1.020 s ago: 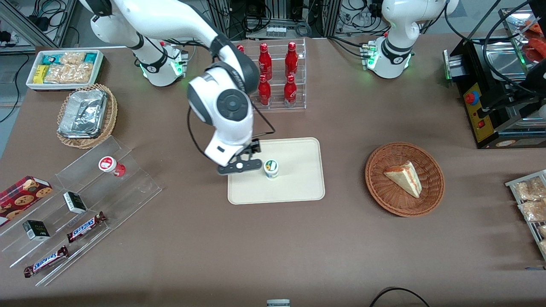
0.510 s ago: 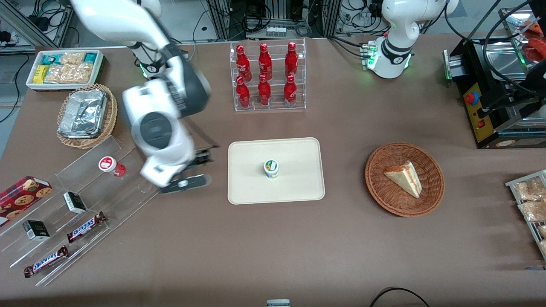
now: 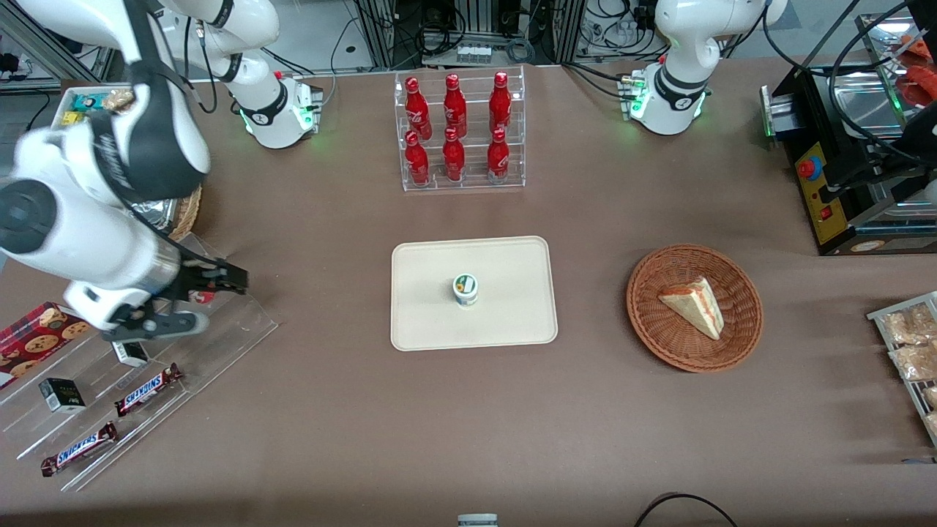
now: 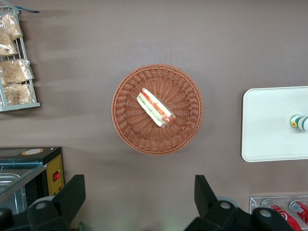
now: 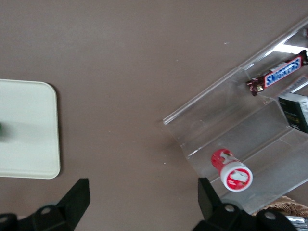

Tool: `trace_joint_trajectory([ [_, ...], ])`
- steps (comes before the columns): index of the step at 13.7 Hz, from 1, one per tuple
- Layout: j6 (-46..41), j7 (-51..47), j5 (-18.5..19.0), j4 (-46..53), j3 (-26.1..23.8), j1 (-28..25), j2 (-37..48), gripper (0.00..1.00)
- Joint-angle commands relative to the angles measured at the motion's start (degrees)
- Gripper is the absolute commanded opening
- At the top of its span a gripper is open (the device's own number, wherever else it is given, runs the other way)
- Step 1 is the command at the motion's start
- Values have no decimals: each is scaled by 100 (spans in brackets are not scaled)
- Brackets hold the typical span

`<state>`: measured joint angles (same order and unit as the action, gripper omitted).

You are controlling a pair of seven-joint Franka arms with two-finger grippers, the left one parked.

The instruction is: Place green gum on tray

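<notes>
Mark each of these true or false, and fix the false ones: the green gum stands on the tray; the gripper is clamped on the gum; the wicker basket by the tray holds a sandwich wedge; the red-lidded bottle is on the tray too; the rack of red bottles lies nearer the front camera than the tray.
1. The green gum stands upright on the tray. True.
2. The gripper is clamped on the gum. False: it is open, holds nothing, and hangs over the clear stepped stand.
3. The wicker basket holds a sandwich wedge. True.
4. The red-lidded bottle is on the tray. False: it lies on the stand.
5. The rack of red bottles is nearer the front camera than the tray. False: it is farther.
</notes>
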<state>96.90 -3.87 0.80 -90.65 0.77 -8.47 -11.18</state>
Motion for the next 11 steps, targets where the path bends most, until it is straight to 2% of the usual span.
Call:
trace_joint_trajectory([
  [1,-48,80,-106,-479,-86,293,607,100],
  [11,-1129,53,-62,-348,-77,759,1206,100],
])
